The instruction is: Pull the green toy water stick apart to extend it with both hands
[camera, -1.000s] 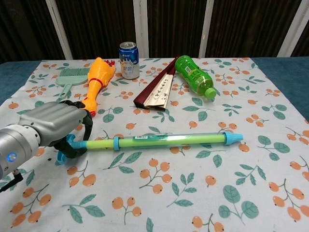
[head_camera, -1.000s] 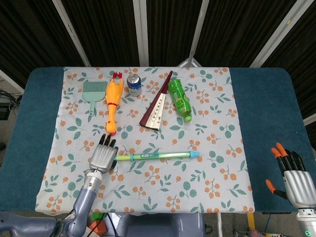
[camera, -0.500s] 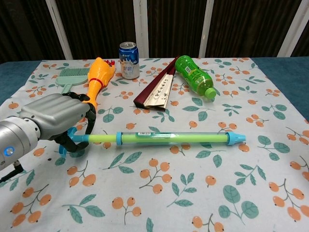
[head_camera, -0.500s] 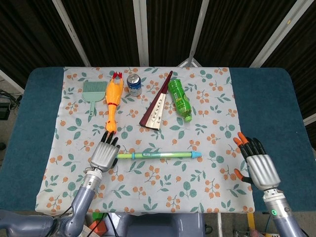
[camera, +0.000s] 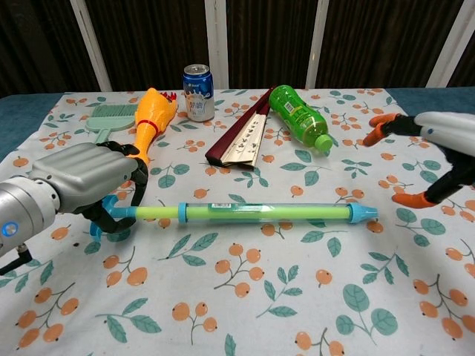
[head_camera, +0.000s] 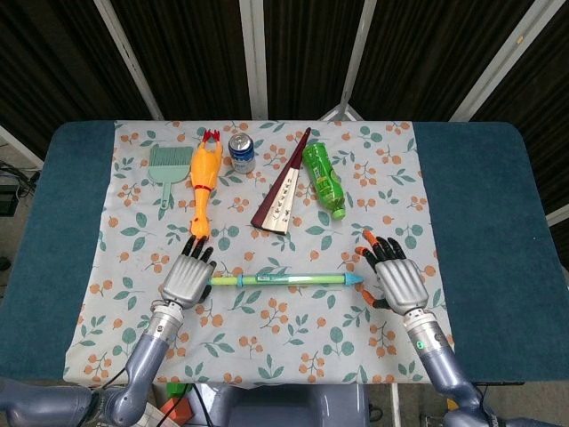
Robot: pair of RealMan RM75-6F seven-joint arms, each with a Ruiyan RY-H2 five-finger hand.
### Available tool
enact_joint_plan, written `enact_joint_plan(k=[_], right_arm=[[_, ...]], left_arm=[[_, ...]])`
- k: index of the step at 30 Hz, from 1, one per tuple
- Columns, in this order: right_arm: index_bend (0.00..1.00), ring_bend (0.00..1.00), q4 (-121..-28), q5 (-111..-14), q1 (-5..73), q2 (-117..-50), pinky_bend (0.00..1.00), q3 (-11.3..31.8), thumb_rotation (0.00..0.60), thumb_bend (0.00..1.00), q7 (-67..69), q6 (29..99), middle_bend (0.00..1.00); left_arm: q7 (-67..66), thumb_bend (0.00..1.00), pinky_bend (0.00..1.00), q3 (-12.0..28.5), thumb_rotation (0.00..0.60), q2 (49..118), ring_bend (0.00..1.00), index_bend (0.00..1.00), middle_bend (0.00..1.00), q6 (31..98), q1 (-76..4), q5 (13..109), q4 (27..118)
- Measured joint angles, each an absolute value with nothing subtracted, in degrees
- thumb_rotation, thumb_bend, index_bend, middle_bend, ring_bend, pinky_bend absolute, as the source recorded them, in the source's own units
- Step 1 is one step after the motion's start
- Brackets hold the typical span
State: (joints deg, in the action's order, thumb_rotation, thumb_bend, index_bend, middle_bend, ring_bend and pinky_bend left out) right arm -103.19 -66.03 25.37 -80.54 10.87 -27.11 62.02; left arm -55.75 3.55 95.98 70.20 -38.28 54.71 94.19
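A: Which way does the water stick (head_camera: 283,279) lie?

B: Flat on the tablecloth (head_camera: 373,178), long axis running left to right across the near middle of the table (head_camera: 480,196); its blue cap end points toward the right hand (head_camera: 397,283), its handle end sits at the left hand (head_camera: 186,280).

A: What is it made of, by the look?

B: Smooth plastic; a slim round tube, clear over a green core for most of its length, a thinner yellow-green rod toward the left, blue collars and a flared blue tip.

A: And the left hand?

B: Grey metal back, dark fingers curled down around the blue handle end; it grips the stick there, as the chest view shows most plainly.

A: The right one?

B: Fingers spread with orange tips, holding nothing; it hovers just beside the blue cap, apart from it.

A: What lies behind?

B: A yellow rubber chicken (head_camera: 204,182) with a red comb, lying lengthwise away from the robot; a pale green dustpan brush (head_camera: 165,167) to its left; an upright blue drink can (head_camera: 242,152); a folded fan (head_camera: 283,189), dark red with a pale ribbed face; a green plastic bottle (head_camera: 323,180) on its side, cap toward the robot; the cloth is white with orange berries and green leaves, over a blue table top.
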Motion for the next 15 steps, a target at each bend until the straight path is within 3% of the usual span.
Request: enact_joint_plan(k=[15], right_arm=[[0.35,0.00,-97.18,-54.07,31.36,-91.43,0.00,11.50,0.600,0.34,-33.94,61.79,0.08]], left_arm=[[-55.75,0.58,0.06,2.90,0.600,94.99,0.00,0.60,0.19,69.80,-38.35,54.35,94.99]])
